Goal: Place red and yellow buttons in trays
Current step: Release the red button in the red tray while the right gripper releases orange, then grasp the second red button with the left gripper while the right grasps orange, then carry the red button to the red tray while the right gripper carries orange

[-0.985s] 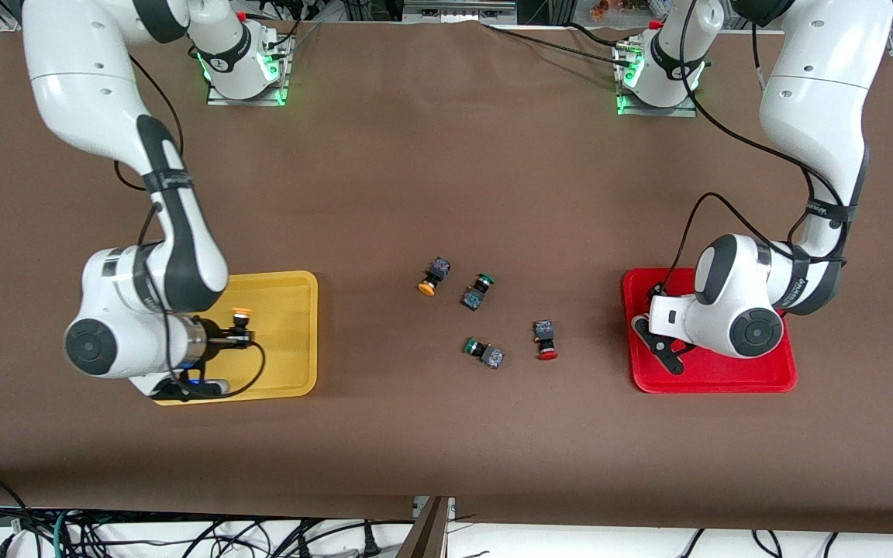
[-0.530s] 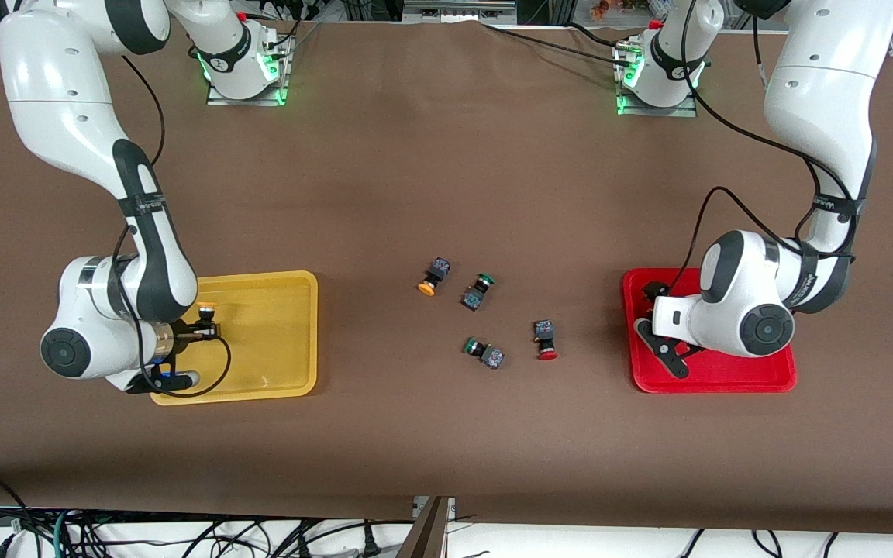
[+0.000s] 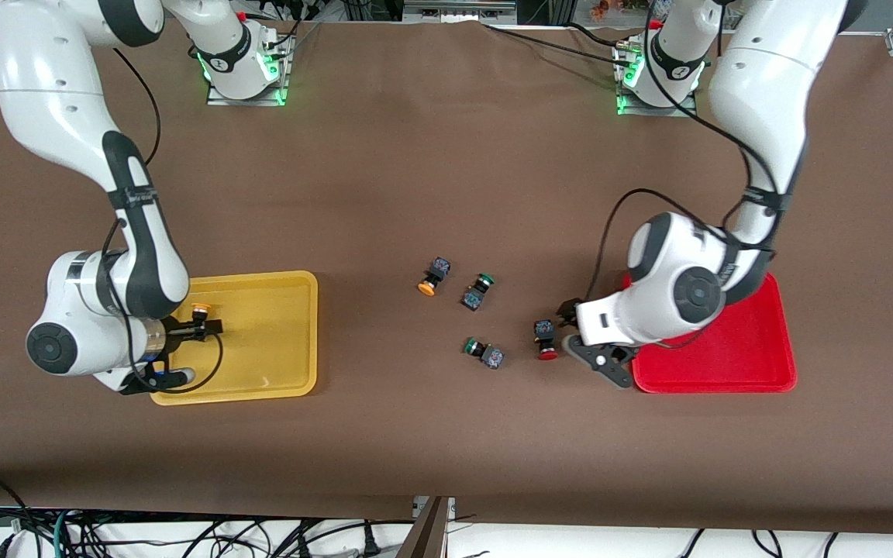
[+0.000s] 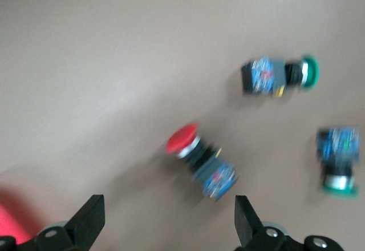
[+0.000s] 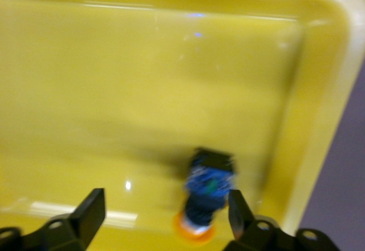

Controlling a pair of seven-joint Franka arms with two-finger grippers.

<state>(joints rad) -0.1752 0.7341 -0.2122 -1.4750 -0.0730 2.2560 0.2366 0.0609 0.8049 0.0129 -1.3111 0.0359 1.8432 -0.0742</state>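
My right gripper is open low over the yellow tray. A yellow button lies in that tray beside one finger; in the right wrist view the button is free between the wide jaws of the gripper. My left gripper is open well above the table next to a red button, which lies in front of the open gripper in the left wrist view. A second yellow button lies mid-table. The red tray is partly hidden by the left arm. No other red button shows.
Two green-capped buttons lie mid-table, one beside the loose yellow button and one nearer the front camera beside the red button. Both also show in the left wrist view. A corner of the red tray shows there.
The left arm swung from over the red tray to beside the red button on the table. The right gripper carried the yellow button toward the right arm's end of the yellow tray.
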